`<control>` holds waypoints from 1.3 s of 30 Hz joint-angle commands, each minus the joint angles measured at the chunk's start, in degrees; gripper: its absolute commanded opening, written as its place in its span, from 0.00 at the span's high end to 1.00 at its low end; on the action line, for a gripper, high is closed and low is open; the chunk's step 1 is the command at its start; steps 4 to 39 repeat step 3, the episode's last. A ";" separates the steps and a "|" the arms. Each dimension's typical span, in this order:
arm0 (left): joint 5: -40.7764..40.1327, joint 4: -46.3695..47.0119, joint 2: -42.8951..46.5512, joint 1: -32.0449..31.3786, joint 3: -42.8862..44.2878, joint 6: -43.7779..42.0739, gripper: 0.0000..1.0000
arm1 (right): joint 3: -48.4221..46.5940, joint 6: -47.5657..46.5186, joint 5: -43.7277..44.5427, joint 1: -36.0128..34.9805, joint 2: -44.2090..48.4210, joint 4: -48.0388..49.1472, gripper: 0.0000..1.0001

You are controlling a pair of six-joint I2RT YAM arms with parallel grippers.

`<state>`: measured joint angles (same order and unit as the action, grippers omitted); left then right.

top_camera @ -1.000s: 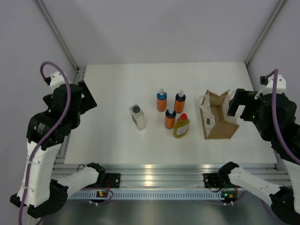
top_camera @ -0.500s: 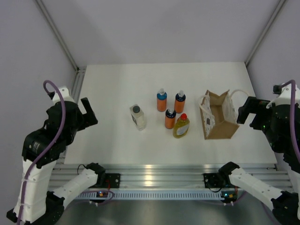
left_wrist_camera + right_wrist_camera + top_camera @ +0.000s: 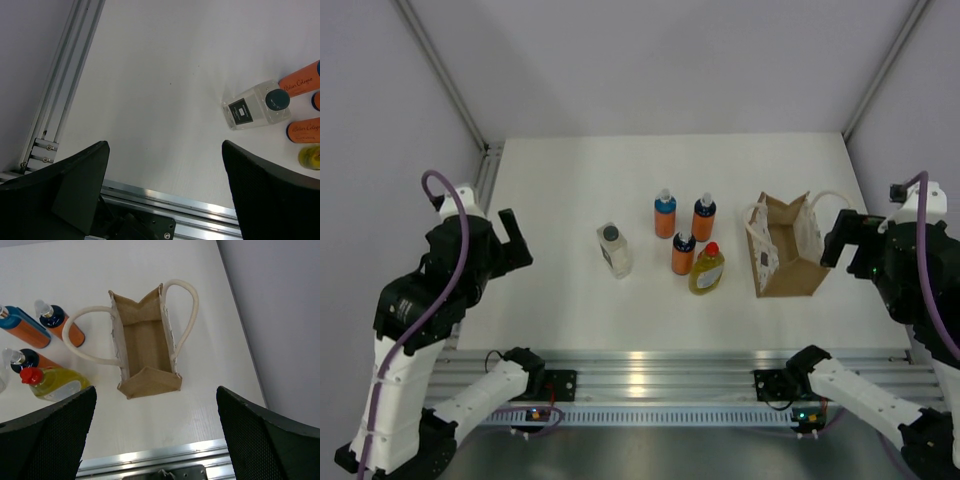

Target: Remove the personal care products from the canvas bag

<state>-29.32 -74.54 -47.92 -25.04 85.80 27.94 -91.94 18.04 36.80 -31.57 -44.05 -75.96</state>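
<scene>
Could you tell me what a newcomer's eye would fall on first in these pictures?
The small tan canvas bag with cream looped handles stands open and empty at the right of the white table. Left of it, near the table's middle, stand three orange bottles with blue or dark caps and a rounded yellow bottle with a red cap. A clear squarish bottle with a dark cap stands a little apart on their left.

The tan canvas bag stands upright with its mouth open and its cream handles looped out to either side. At its 9 o'clock, three orange bottles with blue or dark caps stand clustered. The yellow bottle with a red cap touches them at 4 o'clock. The clear bottle, squarish and dark-capped, stands apart at 9 o'clock.
</scene>
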 commanded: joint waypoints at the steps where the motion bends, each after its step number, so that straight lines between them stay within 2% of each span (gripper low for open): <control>1: -1.97 3.53 -0.24 -0.01 0.07 -0.70 0.01 | 0.79 -0.20 1.17 0.90 0.63 -0.59 0.00; 39: -2.41 3.88 -0.24 -0.01 0.07 -0.61 0.01 | 1.32 -0.11 1.35 0.90 0.63 0.29 0.00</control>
